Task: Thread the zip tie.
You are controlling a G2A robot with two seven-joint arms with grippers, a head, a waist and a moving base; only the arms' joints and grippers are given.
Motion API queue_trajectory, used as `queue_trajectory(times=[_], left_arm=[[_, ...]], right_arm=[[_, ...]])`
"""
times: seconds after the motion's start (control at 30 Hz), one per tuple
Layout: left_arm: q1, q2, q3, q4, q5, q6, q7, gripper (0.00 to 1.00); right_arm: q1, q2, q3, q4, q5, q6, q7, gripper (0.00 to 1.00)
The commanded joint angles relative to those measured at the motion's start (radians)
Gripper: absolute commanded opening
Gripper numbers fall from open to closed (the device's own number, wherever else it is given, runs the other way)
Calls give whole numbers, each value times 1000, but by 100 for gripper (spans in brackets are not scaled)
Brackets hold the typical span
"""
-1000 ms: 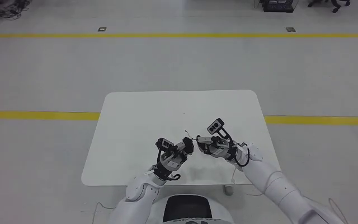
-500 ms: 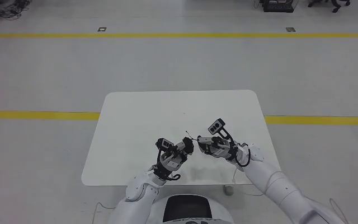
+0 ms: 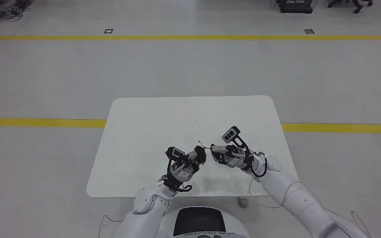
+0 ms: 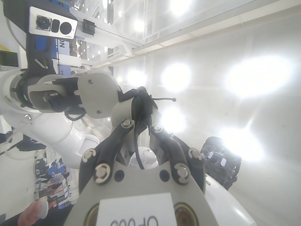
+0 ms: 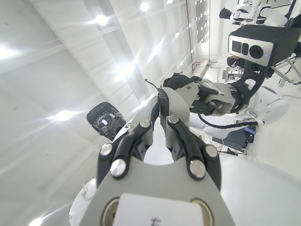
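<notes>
Above the near middle of the white table (image 3: 149, 131), the left gripper (image 3: 197, 155) is pinched narrowly on the black zip tie (image 4: 164, 98), and just to its right the right gripper (image 3: 214, 155) is clamped tight on the same tie.

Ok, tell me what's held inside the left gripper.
A thin black plastic zip tie runs up through the shut left gripper, its tip poking out beyond, by the right gripper. The pinched stretch itself is covered by the gripper.
</notes>
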Motion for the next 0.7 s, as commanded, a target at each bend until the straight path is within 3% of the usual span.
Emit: queue_trajectory(times=[0.0, 0.67], left_arm=[[0, 0, 0, 0, 0, 0, 0, 0], [0, 0, 0, 0, 0, 0, 0, 0]], right_arm=[[0, 0, -1, 1, 1, 0, 0, 0], [4, -5, -11, 26, 15, -1, 0, 0]])
